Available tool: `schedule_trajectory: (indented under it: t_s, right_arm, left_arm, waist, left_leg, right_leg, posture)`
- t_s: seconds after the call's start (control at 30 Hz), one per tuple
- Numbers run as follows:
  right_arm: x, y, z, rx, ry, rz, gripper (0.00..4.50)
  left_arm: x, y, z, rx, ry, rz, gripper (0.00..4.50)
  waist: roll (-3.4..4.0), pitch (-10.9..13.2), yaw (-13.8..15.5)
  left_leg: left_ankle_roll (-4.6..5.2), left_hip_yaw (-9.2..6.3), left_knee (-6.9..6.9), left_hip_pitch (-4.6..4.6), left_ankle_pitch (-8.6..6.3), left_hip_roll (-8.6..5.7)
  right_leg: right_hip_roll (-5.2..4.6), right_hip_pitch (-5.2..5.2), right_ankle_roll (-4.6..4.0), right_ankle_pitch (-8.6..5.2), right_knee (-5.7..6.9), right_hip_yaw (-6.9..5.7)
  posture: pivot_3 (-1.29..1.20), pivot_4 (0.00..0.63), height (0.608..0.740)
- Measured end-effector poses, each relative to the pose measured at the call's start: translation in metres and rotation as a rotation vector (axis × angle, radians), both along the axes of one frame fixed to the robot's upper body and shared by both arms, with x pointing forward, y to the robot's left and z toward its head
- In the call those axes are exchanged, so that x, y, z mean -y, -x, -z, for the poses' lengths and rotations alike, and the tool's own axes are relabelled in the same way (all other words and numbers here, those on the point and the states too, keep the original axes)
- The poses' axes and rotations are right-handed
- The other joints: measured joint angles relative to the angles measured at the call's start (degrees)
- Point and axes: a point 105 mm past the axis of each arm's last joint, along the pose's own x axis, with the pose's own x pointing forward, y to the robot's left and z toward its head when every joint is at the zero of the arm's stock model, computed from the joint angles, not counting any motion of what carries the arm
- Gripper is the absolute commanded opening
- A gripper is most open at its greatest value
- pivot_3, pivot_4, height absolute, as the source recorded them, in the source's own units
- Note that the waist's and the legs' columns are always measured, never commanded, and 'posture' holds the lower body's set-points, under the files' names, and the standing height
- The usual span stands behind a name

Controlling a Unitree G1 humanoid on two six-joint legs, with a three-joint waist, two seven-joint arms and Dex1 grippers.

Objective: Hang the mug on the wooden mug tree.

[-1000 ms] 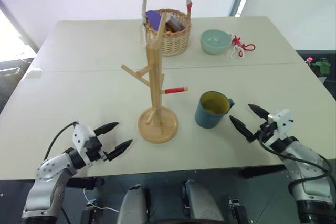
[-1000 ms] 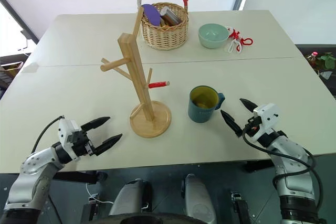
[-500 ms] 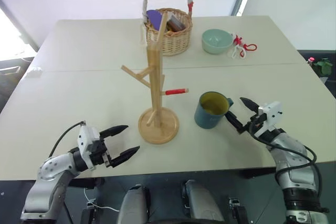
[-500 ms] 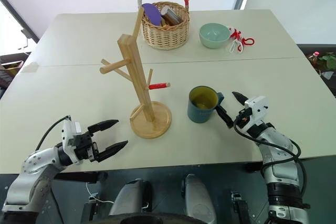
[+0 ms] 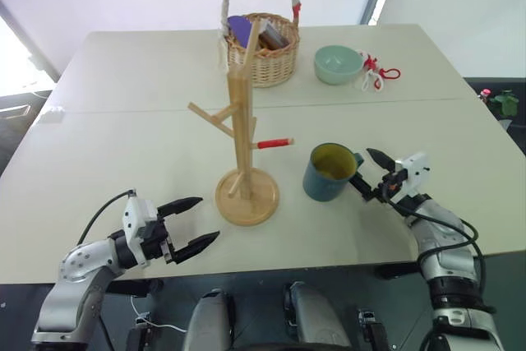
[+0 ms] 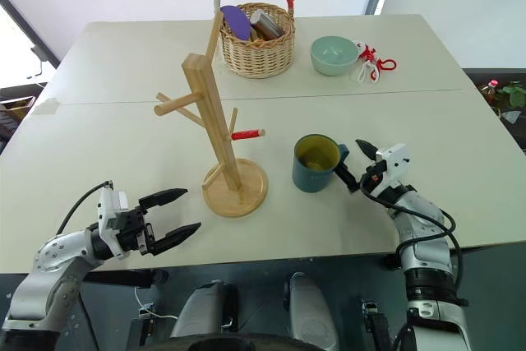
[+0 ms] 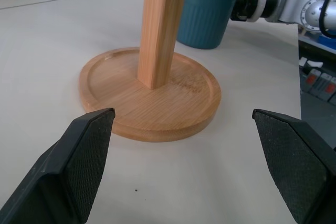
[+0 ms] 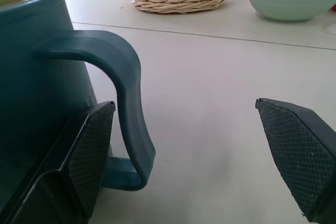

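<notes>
The mug [image 5: 330,172] stands upright right of center, handle toward the wide-open right gripper [image 5: 369,172]; left gripper [image 5: 190,223] also open.

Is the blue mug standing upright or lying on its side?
Upright. The mug stands on its base on the table, its olive-yellow inside open upward and its handle toward the open right gripper.

Left gripper [image 5: 188,224] fingers spread wide, level; right gripper [image 5: 369,173] fingers likewise spread.
</notes>
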Motion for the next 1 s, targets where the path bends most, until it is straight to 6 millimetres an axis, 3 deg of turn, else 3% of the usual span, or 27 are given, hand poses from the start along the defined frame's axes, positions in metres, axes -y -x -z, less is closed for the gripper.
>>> schedule_trajectory:
  t_s: [0.07, 0.13, 0.3, 0.33, 0.47, 0.63, 0.77, 0.87, 1.0]
  right_arm:
    - [-0.001, -0.003, 0.001, -0.008, -0.011, -0.011, 3.91]
    - [-0.003, -0.004, 0.004, -0.016, -0.022, -0.029, 3.10]
    - [-0.013, -0.003, 0.009, -0.026, -0.059, -0.084, 0.35]
    - [-0.014, -0.003, 0.009, -0.026, -0.060, -0.092, 0.04]
    - [-0.016, 0.000, 0.008, -0.015, -0.053, -0.109, 0.04]
    - [-0.019, 0.018, -0.004, 0.037, 0.107, -0.161, 0.04]
    - [-0.031, 0.038, -0.041, 0.161, 0.312, -0.280, 0.04]
    - [-0.052, 0.052, -0.073, 0.252, 0.446, -0.396, 0.04]
    - [-0.077, 0.059, -0.099, 0.326, 0.510, -0.481, 0.04]
  left_arm:
    - [0.000, 0.000, 0.000, 0.000, -0.001, 0.000, 4.50]
    - [0.000, 0.000, 0.000, 0.002, -0.002, 0.001, 4.50]
    - [0.000, -0.001, -0.001, 0.005, -0.003, 0.002, 4.50]
    - [0.000, -0.001, -0.001, 0.007, -0.003, 0.002, 4.50]
    - [0.001, -0.002, -0.003, 0.015, -0.005, 0.004, 4.50]
    - [0.001, -0.007, -0.007, 0.030, -0.010, 0.005, 4.50]
    - [0.001, -0.009, -0.010, 0.017, 0.003, 0.011, 4.50]
    - [0.001, -0.009, -0.012, 0.015, -0.005, 0.024, 4.50]
    - [0.005, -0.011, -0.021, 0.022, 0.011, 0.055, 4.50]
  waist:
    - [0.00, 0.0, 0.0]
    - [0.00, 0.0, 0.0]
    - [0.01, 0.0, 0.1]
    - [0.01, 0.0, 0.1]
    - [0.02, 0.0, 0.1]
    - [0.05, 0.0, 0.2]
    - [0.07, 0.0, 0.0]
    - [0.05, 0.0, 0.0]
    - [0.04, 0.0, 0.2]
  left_leg:
    - [0.00, 0.00, 0.00, 0.00, 0.00, 0.00]
    - [0.00, 0.00, -0.01, 0.00, 0.00, 0.00]
    - [0.00, 0.00, 0.01, -0.01, 0.00, 0.01]
    - [0.00, 0.00, 0.02, 0.00, 0.00, 0.01]
    - [0.00, -0.01, 0.01, 0.01, 0.00, 0.01]
    - [0.00, -0.01, 0.02, -0.01, 0.00, 0.00]
    - [0.00, 0.00, 0.03, 0.04, 0.00, -0.01]
    - [0.00, -0.02, 0.04, 0.06, 0.00, -0.02]
    - [-0.01, -0.03, 0.11, 0.03, 0.01, -0.01]
  right_leg:
    - [0.01, 0.00, 0.00, 0.00, 0.00, 0.00]
    - [0.01, 0.00, 0.01, 0.00, 0.00, 0.00]
    - [0.00, 0.01, 0.01, 0.01, 0.03, 0.00]
    - [0.00, 0.01, 0.01, 0.01, 0.03, 0.00]
    - [0.00, 0.02, 0.01, 0.01, 0.04, 0.00]
    - [-0.02, 0.02, 0.02, 0.01, 0.04, 0.00]
    - [0.01, 0.02, 0.02, 0.01, 0.06, 0.00]
    - [0.11, 0.02, 0.01, 0.01, 0.08, -0.04]
    - [0.12, 0.03, -0.02, 0.01, 0.11, -0.07]
  posture:
    - [0.00, 0.150, 0.740]
    - [0.00, 0.150, 0.740]
    - [0.00, 0.150, 0.740]
    - [0.00, 0.150, 0.740]
    - [0.00, 0.150, 0.740]
    - [0.00, 0.150, 0.740]
    - [0.00, 0.150, 0.740]
    - [0.00, 0.150, 0.740]
    - [0.00, 0.150, 0.740]
